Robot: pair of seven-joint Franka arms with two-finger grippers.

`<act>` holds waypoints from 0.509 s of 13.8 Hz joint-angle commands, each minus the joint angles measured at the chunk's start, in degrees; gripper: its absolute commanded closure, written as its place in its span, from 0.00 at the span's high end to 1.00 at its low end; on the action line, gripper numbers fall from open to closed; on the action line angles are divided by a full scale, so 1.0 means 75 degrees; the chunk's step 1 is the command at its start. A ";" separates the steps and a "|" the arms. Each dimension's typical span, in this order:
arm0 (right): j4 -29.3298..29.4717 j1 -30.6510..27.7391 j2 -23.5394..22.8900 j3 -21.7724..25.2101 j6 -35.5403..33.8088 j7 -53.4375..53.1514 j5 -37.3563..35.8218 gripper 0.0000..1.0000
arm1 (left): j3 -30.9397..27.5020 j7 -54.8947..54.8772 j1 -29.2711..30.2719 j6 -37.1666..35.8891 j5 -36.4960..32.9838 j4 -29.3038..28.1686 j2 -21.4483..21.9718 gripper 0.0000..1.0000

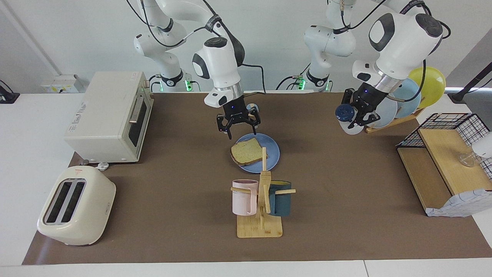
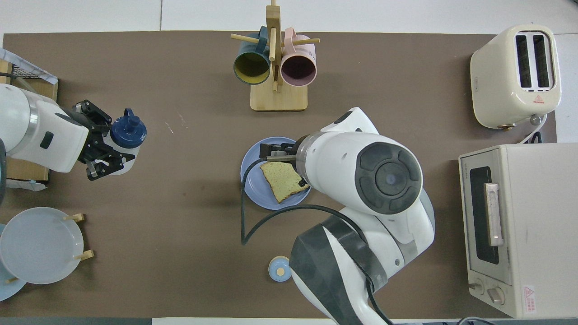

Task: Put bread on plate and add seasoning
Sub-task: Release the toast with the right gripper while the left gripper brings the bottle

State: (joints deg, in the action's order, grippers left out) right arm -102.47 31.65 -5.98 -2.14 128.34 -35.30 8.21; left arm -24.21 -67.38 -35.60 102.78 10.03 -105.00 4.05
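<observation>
Here, no label is readable; left claw (image 1: 355, 117) grips seasoning (image 1: 344, 114), right claw (image 1: 239, 127) wide.

2 mugs (image 1: 260, 197) hang near toaster (image 1: 76, 205), oven (image 1: 109, 116).

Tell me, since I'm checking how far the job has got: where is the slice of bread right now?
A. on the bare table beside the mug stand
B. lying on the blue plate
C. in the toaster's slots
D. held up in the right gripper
B: the bread lies flat on the plate, while the right gripper hangs open and empty over it.
</observation>
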 commanded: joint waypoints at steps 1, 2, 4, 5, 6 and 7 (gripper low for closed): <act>0.0946 -0.0200 -0.0305 -0.0043 -0.0645 0.0137 0.0883 1.00 | 0.0238 -0.0145 -0.0047 -0.0191 -0.0130 -0.0309 0.0350 0.00; 0.1249 -0.0247 -0.0282 -0.0043 -0.0983 0.0160 0.1187 1.00 | 0.0402 -0.0063 -0.0047 -0.0296 -0.0130 -0.0320 0.0362 0.00; 0.1952 -0.0271 -0.0316 -0.0043 -0.1570 0.0161 0.1819 1.00 | 0.0695 0.0135 -0.0047 -0.0508 -0.0130 -0.0518 0.0572 0.00; 0.2304 -0.0271 -0.0317 -0.0043 -0.1898 0.0114 0.2078 1.00 | 0.0755 0.0403 -0.0058 -0.0497 -0.0130 -0.0659 0.0724 0.00; 0.2458 -0.0213 -0.0317 -0.0043 -0.2017 0.0090 0.2197 1.00 | 0.0848 0.0545 -0.0059 -0.0485 -0.0130 -0.0811 0.0876 0.00; 0.2471 -0.0178 -0.0305 -0.0055 -0.1960 0.0067 0.2210 1.00 | 0.0988 0.0628 -0.0047 -0.0461 -0.0130 -0.0963 0.1017 0.00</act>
State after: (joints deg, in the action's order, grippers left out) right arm -87.20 30.38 -6.80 -2.18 115.14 -35.08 22.84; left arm -17.90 -64.83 -35.68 99.40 10.03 -108.21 7.24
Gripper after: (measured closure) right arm 0.000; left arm 0.595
